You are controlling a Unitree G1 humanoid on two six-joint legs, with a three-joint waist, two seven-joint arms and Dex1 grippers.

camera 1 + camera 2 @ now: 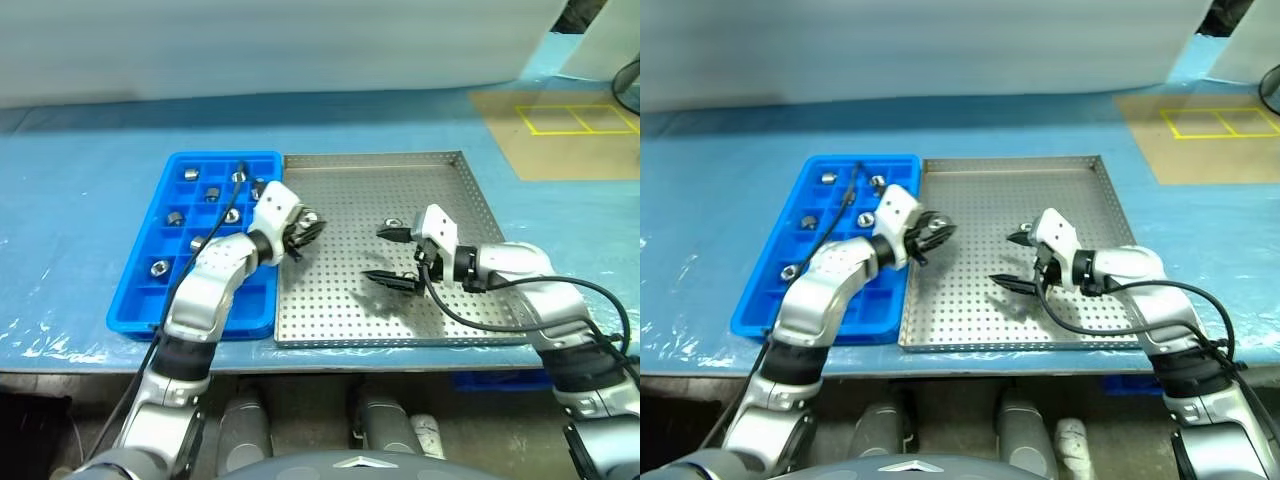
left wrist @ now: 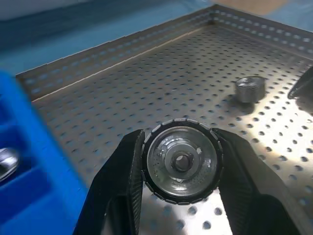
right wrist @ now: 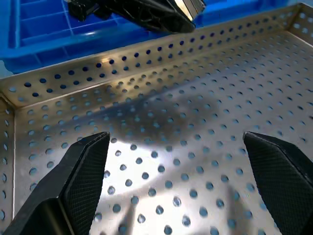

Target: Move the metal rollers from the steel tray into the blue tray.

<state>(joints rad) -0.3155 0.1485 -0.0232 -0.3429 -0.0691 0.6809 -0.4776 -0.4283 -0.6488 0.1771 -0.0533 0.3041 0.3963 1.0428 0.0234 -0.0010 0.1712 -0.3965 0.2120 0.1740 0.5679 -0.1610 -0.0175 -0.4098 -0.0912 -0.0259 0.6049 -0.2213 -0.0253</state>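
Several metal rollers [image 1: 160, 267] are already lodged in the blue tray [image 1: 140, 305]; one roller [image 2: 182, 167] is clamped in the left end effector [image 1: 306, 228], another roller [image 2: 250, 89] remains in the steel tray [image 1: 400, 325], and the right end effector [image 1: 392, 255] is held apart.

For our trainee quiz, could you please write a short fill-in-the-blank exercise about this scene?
1. The left hand is shut on a metal ____.
2. The right hand hovers ____ over the steel tray.
3. One loose roller lies in the ____ tray.
4. The blue tray is on the steel tray's ____ side.

Missing words: roller; open; steel; left
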